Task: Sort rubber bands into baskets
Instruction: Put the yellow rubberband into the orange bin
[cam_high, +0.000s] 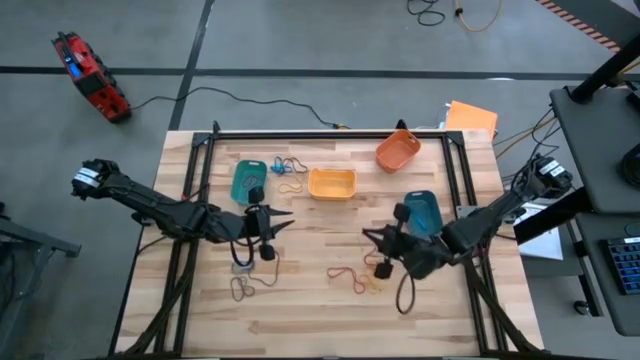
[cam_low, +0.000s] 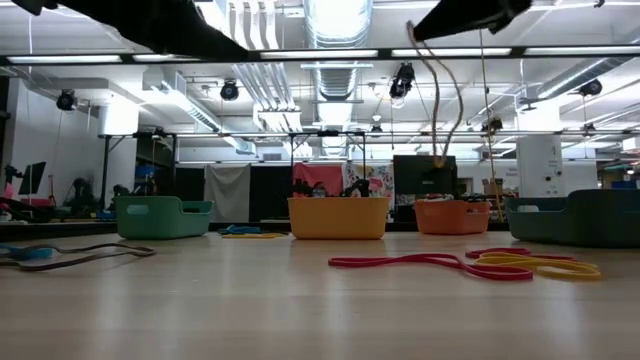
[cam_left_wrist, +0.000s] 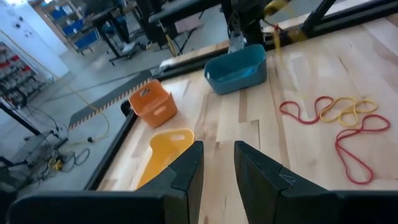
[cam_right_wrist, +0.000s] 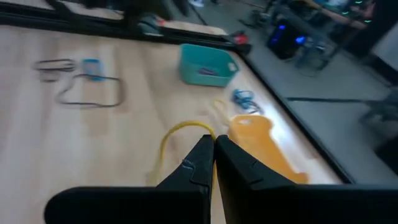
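Four baskets stand on the wooden table: teal-green (cam_high: 250, 180), yellow (cam_high: 332, 183), orange (cam_high: 398, 150) and blue (cam_high: 422, 212). My right gripper (cam_high: 370, 236) is above the table's middle, shut on a yellow rubber band (cam_right_wrist: 169, 135). My left gripper (cam_high: 285, 220) is open and empty above the table, left of centre, its fingers apart in its wrist view (cam_left_wrist: 217, 158). Red (cam_low: 430, 262) and yellow bands (cam_low: 540, 265) lie flat near the front middle. Brown and dark bands (cam_high: 245, 285) lie at the front left. Blue bands (cam_high: 285, 165) lie beside the teal-green basket. My right gripper pinches the yellow rubber band at one point of its loop (cam_right_wrist: 204, 129) between its two shut fingertips. The fingers come from the table's right side. The band hangs slack below the gripper as a long loop (cam_low: 445, 90), lifted clear of the table.
A metal frame (cam_high: 330, 133) runs along the table's far edge and sides. A black cable loop (cam_high: 405, 295) hangs under my right arm. Bare wood shows along the near edge (cam_high: 320, 325). A tan band (cam_high: 290, 188) lies between the teal-green and yellow baskets.
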